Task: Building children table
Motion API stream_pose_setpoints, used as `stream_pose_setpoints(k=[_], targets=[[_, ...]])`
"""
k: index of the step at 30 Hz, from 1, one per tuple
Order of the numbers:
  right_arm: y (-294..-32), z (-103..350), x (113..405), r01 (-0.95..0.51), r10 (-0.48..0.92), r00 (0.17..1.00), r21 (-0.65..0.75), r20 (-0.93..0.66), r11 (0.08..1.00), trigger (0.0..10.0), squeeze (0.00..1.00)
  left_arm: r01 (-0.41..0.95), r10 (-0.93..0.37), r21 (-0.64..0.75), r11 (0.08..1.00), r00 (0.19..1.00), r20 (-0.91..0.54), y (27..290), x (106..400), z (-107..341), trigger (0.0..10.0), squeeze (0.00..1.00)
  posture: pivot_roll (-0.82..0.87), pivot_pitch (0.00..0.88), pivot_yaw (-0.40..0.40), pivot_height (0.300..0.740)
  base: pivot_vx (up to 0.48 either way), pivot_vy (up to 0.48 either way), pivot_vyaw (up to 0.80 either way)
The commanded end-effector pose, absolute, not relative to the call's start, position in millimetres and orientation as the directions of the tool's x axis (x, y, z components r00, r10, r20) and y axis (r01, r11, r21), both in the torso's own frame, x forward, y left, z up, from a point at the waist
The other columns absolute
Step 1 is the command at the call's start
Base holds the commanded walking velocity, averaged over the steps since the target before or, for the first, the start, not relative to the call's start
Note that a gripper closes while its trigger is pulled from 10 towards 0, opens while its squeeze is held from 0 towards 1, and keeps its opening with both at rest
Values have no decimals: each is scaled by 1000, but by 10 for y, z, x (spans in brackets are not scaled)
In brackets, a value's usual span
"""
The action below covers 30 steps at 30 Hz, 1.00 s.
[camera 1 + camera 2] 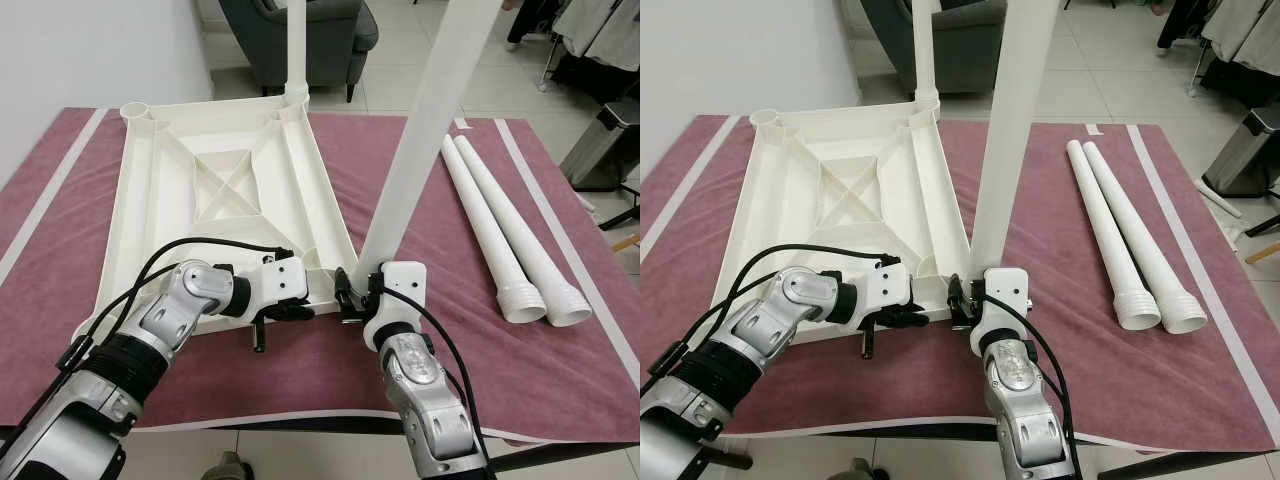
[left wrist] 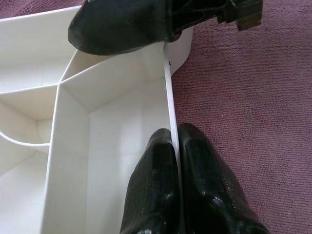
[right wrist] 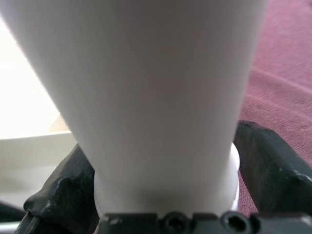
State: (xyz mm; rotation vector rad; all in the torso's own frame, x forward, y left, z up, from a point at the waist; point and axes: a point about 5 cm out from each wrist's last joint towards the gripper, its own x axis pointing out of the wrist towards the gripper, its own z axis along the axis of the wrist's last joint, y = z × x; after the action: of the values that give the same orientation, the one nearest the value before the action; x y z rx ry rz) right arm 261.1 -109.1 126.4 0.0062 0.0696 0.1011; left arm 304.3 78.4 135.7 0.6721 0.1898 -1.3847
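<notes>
The white plastic table top (image 1: pixel 230 180) lies upside down on the maroon cloth. One white leg (image 1: pixel 296 45) stands upright in its far right corner socket. My right gripper (image 1: pixel 358 292) is shut on the base of a second white leg (image 1: pixel 425 130), holding it almost upright and leaning slightly right at the near right corner. In the right wrist view the leg (image 3: pixel 146 87) sits between the black fingers (image 3: pixel 63 195). My left gripper (image 2: pixel 176 141) is shut on the thin near rim (image 2: pixel 170 92) of the table top, close beside the right gripper.
Two loose white legs (image 1: pixel 505 235) lie side by side on the cloth at the right. The table's front edge (image 1: pixel 300 420) is just under my arms. A grey armchair (image 1: pixel 330 30) stands behind, and a metal bin (image 1: pixel 605 145) at the far right.
</notes>
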Motion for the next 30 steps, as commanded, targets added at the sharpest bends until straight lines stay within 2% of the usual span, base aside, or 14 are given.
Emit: stream_pose_setpoints(k=[1,6,7,12,13,16,17,22,26,30], targets=[[-1140,1154,2586,-100,103,986,24,-128,995,10000,0,945,-836,324,40,209,-507,838,3045,1325,0,0,82,52,36,740,0,0,0],[-1133,1255,2606,-171,172,982,17,-72,985,10000,0,945,-836,325,42,212,-507,842,3048,1327,0,0,84,52,36,740,0,0,0],[-1146,1350,2618,-227,227,974,-15,-18,974,10000,0,945,-836,325,43,212,-507,844,3049,1328,0,0,83,52,37,740,0,0,0],[-1152,1396,2623,-259,259,966,-43,12,965,10000,0,945,-836,325,43,212,-506,843,3050,1330,0,0,83,53,37,740,0,0,0],[-1153,1406,2624,-277,278,960,-47,22,960,10000,1000,945,-837,325,44,213,-505,843,3050,1331,0,0,84,53,37,740,0,0,0],[-1155,1410,2625,-287,289,957,-51,26,957,10000,1000,945,-837,326,44,213,-505,843,3051,1332,0,0,85,53,37,740,0,0,0],[-1153,1427,2624,-298,301,953,-62,38,952,10000,0,945,-837,325,44,213,-505,843,3051,1333,0,0,85,53,38,740,0,0,0],[-1137,1477,2616,-345,350,935,-83,58,935,10000,0,945,-836,325,44,213,-505,846,3051,1335,0,0,86,53,41,740,0,0,0],[-1158,1619,2622,-447,466,881,-176,82,877,10000,0,945,-836,325,41,211,-507,846,3053,1337,0,0,84,53,46,740,0,0,0],[-1168,1652,2624,-477,500,862,-202,80,855,10000,0,945,-836,325,40,210,-507,846,3054,1337,0,0,84,53,46,740,0,0,0]])
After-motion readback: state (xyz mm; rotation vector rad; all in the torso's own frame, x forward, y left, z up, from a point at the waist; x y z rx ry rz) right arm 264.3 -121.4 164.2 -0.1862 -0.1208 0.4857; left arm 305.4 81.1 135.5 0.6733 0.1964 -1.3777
